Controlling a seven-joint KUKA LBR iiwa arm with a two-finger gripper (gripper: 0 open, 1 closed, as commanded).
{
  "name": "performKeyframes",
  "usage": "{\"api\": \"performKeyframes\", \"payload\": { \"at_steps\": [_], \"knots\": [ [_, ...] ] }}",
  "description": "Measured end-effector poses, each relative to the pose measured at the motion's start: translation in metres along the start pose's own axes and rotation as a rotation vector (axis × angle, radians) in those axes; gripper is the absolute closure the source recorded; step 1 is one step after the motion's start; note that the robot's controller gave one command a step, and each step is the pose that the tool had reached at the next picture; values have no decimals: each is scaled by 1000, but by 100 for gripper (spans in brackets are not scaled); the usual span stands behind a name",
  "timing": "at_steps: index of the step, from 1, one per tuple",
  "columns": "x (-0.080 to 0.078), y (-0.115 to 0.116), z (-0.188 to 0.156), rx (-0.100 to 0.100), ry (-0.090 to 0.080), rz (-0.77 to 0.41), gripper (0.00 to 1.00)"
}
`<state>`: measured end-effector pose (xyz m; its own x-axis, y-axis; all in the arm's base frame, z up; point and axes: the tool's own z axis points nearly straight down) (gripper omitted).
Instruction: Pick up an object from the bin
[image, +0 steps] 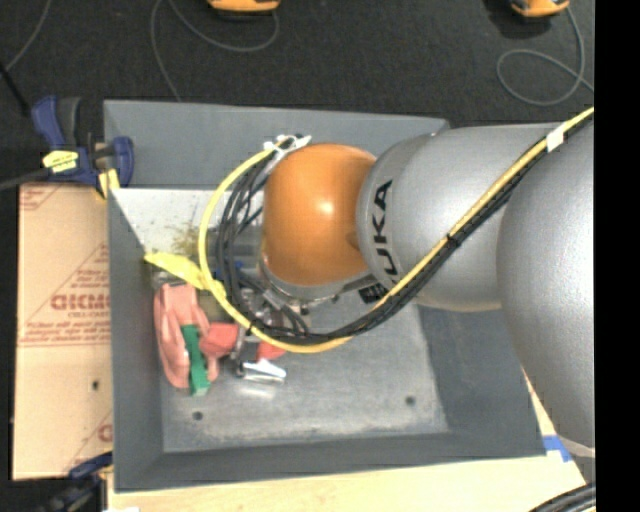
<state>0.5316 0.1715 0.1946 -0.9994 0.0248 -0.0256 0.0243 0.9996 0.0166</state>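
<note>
Camera view, looking down: the grey arm (480, 230) enters from the right and takes up most of the right half, hiding the far part of the bin's right wall and much of its floor. The grey metal bin (390, 395) lies beneath it, with bare floor showing along the near side and to the right of the gripper. The orange cover (310, 215) on the wrist sits over the middle of the bin. A yellow cable (204, 245) loops round its left side, and black cables (235, 215) are bundled inside that loop.

The gripper (255, 365) is low in the left-near part of the bin, under the wrist. Whether it is released or clenched cannot be told (wrist and cabling stand in the way).

Things of the bin, all on the left side:
- A soft pink thing (172, 320), elongated, lies near the left wall.
- A green piece (197, 368) lies against the pink thing's near end.
- A red piece (222, 338) is just left of the gripper, touching the green piece.
- A small red-orange bit (268, 352) shows right at the gripper; what it belongs to cannot be told.
- A yellow strip (178, 266) lies just beyond the pink thing.
- Fine dark specks (180, 235) are scattered on the far-left floor.
</note>
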Motion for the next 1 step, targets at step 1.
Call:
{"api": "performKeyframes", "payload": {
  "at_steps": [1],
  "knots": [
    [11,0,-53,1,4,3,100]
  ]
}}
